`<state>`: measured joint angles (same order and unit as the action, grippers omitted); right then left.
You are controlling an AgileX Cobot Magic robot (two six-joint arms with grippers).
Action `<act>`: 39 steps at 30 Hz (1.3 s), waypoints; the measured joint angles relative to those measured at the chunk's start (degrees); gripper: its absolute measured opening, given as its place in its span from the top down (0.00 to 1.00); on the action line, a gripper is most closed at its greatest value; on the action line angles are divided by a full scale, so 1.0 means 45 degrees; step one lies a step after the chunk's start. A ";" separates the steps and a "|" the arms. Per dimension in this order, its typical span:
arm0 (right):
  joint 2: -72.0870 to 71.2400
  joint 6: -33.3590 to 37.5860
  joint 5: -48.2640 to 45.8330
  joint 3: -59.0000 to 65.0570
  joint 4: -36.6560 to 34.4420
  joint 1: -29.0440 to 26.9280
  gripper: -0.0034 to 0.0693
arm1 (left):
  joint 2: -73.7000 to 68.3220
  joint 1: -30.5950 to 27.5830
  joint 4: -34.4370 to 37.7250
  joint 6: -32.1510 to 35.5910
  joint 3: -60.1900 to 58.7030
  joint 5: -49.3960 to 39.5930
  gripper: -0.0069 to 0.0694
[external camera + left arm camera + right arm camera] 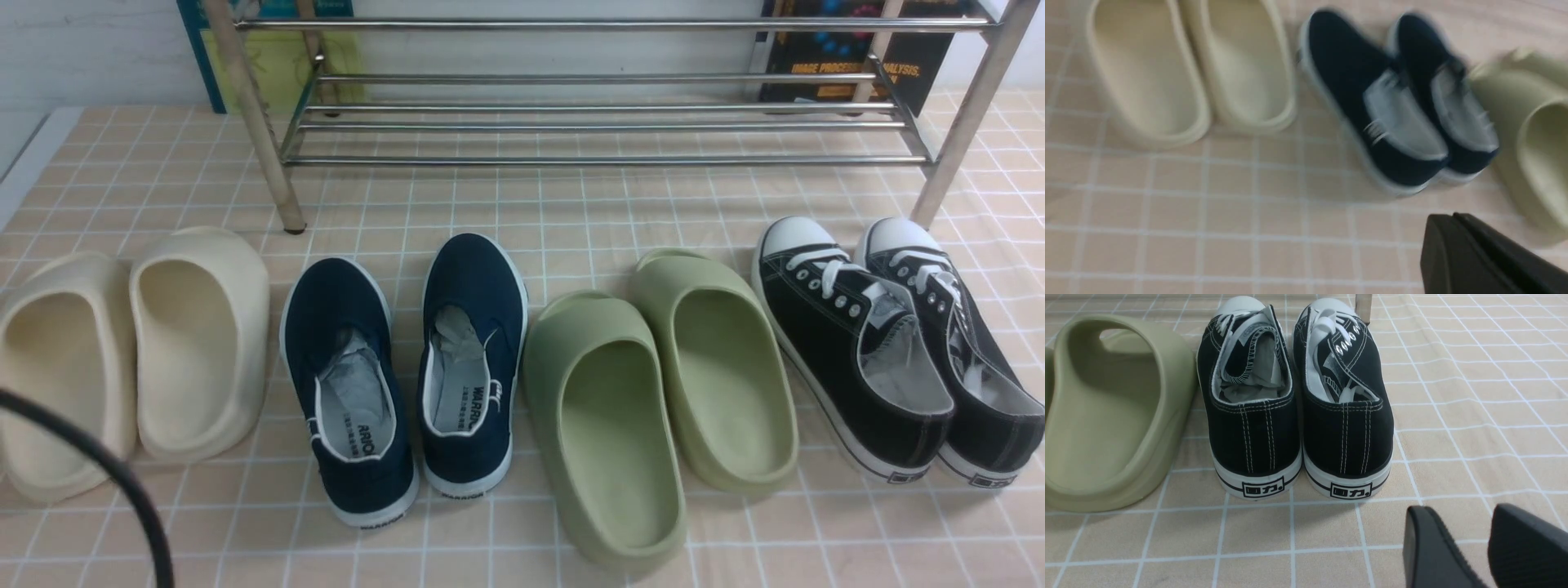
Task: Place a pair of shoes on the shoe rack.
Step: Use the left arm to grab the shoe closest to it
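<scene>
Black shoes (1253,433) and a green slipper (1114,416) on a checked floor (1474,396).
The two shoes stand side by side, touching, with white laces hanging loose. The slipper sits just beside one of them. The right gripper (1457,535) hangs near the heels, its fingers (1425,551) apart.

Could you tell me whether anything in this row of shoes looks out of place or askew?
Nothing is damaged or spilled. The navy shoes sit staggered, the left one nearer the camera, with crumpled paper inside both. The green slides are staggered too, and the black sneakers angle leftward.
</scene>
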<state>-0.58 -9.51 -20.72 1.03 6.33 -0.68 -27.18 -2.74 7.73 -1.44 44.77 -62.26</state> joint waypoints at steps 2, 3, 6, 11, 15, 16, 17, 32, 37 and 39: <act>0.0000 0.0000 0.0000 0.0000 0.0000 0.0000 0.63 | -0.0885 0.0374 -0.1157 -0.0116 0.0533 -0.0261 0.91; 0.0000 0.0000 0.0000 0.0000 0.0000 0.0000 0.63 | -0.1214 0.0618 -0.1718 -0.0259 0.0714 -0.0289 0.91; 0.0000 0.0000 0.0000 0.0000 0.0000 0.0000 0.63 | -0.2272 0.1656 -0.3044 -0.0892 0.1170 -0.0389 0.90; 0.0000 0.0000 0.0000 0.0000 0.0000 0.0000 0.63 | -0.4814 0.3514 -0.4888 -0.2323 0.1946 -0.0892 0.79; 0.0000 0.0000 0.0000 0.0000 0.0000 0.0000 0.63 | -0.7199 0.4619 -0.5274 -0.3431 0.2685 -0.0819 0.59; 0.0000 0.0000 0.0000 0.0000 0.0000 0.0000 0.63 | -0.7805 0.4828 -0.5262 -0.3581 0.2870 -0.0759 0.55; 0.0000 0.0000 0.0000 0.0000 0.0000 0.0000 0.63 | -0.8159 0.5035 -0.5238 -0.3735 0.2978 -0.0670 0.50; 0.0000 0.0000 0.0000 0.0000 0.0000 0.0000 0.63 | -1.4248 0.6295 -0.4648 -0.6827 0.3679 0.3033 0.17; 0.0000 0.0000 0.0000 0.0000 0.0000 0.0000 0.63 | -1.5174 0.6295 -0.4603 -0.7176 0.3679 0.3415 0.28; 0.0000 0.0000 0.0000 0.0000 0.0000 0.0000 0.63 | -1.5389 0.6295 -0.4592 -0.7195 0.3679 0.3498 0.40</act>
<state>-0.58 -9.51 -20.72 1.03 6.33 -0.68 -96.43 25.59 -12.93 -33.82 61.32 -46.52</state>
